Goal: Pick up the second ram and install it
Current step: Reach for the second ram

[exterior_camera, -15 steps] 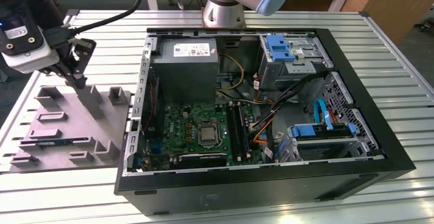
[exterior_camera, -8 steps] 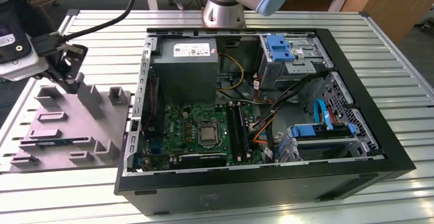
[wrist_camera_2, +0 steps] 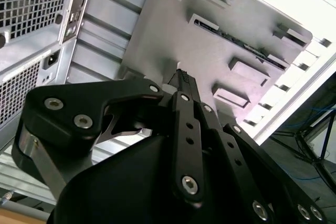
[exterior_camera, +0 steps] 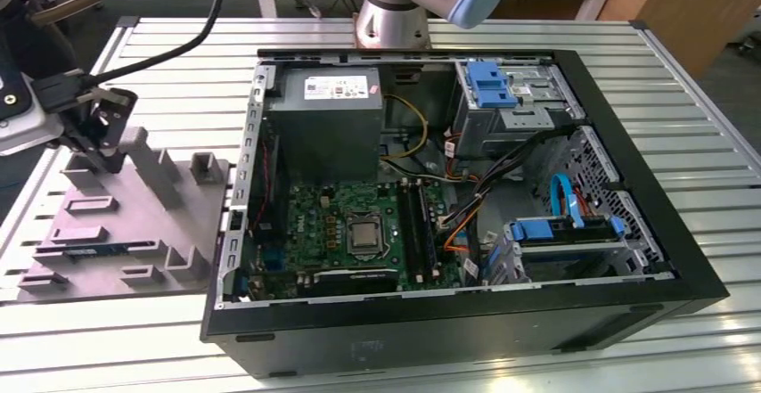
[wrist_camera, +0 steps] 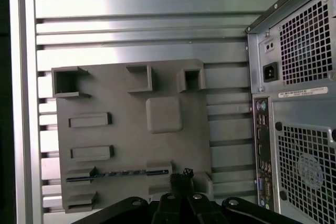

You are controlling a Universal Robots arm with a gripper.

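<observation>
The second ram (exterior_camera: pixel 100 250) lies on edge in a narrow slot of the grey fixture plate (exterior_camera: pixel 149 233), in the lower left of the exterior view. In the first wrist view it shows as a thin strip with dark chips (wrist_camera: pixel 119 173), and in the second wrist view as a dark strip in its slot (wrist_camera_2: pixel 247 46). Nothing grips it.

The gripper (exterior_camera: pixel 107 157) hangs over the far end of the fixture plate, in the upper left of the exterior view, apart from the ram. Its fingers are pressed together with nothing between them, as both wrist views show (wrist_camera: pixel 181 176) (wrist_camera_2: pixel 184 78).

The fixture plate carries several raised blocks and empty pockets and rests on the slatted metal table (exterior_camera: pixel 678 90). Just beside it, toward the exterior view's right, lies the open computer case (exterior_camera: pixel 476 326). Inside the case are the green motherboard (exterior_camera: pixel 321 224) with long black slots (exterior_camera: pixel 416 224) and, above it in the frame, the grey power supply (exterior_camera: pixel 323 126).
</observation>
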